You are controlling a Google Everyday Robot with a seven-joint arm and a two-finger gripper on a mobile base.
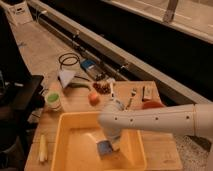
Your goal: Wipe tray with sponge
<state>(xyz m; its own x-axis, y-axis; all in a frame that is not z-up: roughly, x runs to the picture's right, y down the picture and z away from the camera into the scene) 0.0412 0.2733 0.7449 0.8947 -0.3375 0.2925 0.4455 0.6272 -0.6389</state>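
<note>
The tray is a large yellow-orange tub on the near part of the wooden table. The small blue sponge lies on its floor, right of centre. My white arm reaches in from the right and bends down into the tray. The gripper sits right on top of the sponge, shut on it and pressing it to the floor. The arm's wrist hides the fingers and part of the sponge.
Behind the tray stand a green-lidded cup, an orange fruit, dark red berries, a fork and a red-orange bowl. A pale stick lies left of the tray. Cables and a blue-grey device lie further back.
</note>
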